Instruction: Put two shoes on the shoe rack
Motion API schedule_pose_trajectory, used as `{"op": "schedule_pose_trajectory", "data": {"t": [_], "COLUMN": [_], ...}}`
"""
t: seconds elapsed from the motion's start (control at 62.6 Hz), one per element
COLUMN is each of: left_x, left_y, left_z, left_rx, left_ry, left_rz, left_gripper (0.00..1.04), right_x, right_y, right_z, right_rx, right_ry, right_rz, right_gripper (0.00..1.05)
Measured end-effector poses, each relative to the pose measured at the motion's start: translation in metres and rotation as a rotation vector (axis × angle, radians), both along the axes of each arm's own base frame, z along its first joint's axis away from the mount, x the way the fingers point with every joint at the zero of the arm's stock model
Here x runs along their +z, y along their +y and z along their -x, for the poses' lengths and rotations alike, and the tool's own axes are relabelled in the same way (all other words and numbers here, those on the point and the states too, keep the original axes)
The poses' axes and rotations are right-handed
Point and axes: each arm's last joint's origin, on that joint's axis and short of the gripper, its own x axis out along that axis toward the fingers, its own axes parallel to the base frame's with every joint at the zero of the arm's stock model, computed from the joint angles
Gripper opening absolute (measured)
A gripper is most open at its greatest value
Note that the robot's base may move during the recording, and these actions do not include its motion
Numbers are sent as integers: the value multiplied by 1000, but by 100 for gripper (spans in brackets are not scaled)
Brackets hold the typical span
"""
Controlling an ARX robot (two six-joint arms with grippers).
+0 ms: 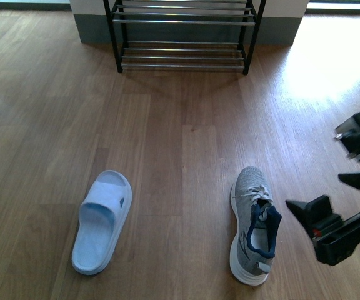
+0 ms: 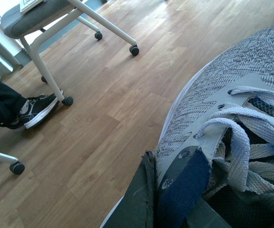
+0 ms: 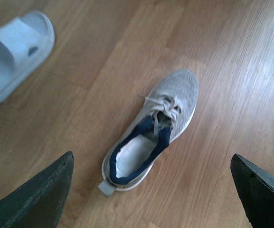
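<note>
A grey knit sneaker (image 1: 253,226) with a navy lining lies on the wood floor at the front right, toe pointing to the shoe rack (image 1: 183,22) at the far middle. It also shows in the right wrist view (image 3: 152,129). My right gripper (image 1: 320,194) is open and empty, just right of this sneaker; in its wrist view (image 3: 151,164) the jaws stand wide above the heel end. A pale blue slide (image 1: 102,222) lies at the front left and shows in the right wrist view too (image 3: 13,52). My left gripper (image 2: 151,199), out of the front view, is shut on the tongue edge of a second grey sneaker (image 2: 222,95).
The rack stands against a grey wall base (image 1: 92,28). In the left wrist view an office chair (image 2: 42,19) on castors and a person's foot in a black shoe (image 2: 34,111) are on the floor nearby. Sunlight glares on the floor at the far right (image 1: 336,56).
</note>
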Motion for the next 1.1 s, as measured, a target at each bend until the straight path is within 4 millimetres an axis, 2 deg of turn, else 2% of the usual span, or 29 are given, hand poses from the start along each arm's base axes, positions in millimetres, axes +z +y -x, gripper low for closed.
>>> {"op": "schedule_pose_trajectory", "data": {"t": [0.144,0.287,0.543,0.767,1.102], "left_x": [0,0,0,0,0], "left_y": [0,0,0,0,0], "left_z": [0,0,0,0,0], "left_rx": [0,0,0,0,0], "left_ry": [0,0,0,0,0], "left_rz": [0,0,0,0,0], "left_gripper": [1,1,1,1,1], "right_x": [-51,-75,-104,-128,-148], "right_y": [-2,-6,-11,-9,-7], "right_z": [-18,-28,-47,-53,-81], "right_rx": [-64,-99,-160,-180,-217], "right_ry": [138,178,203,239,222], "right_rz": [37,55,74,73,82], "right_gripper": [96,96,96,96,96]}}
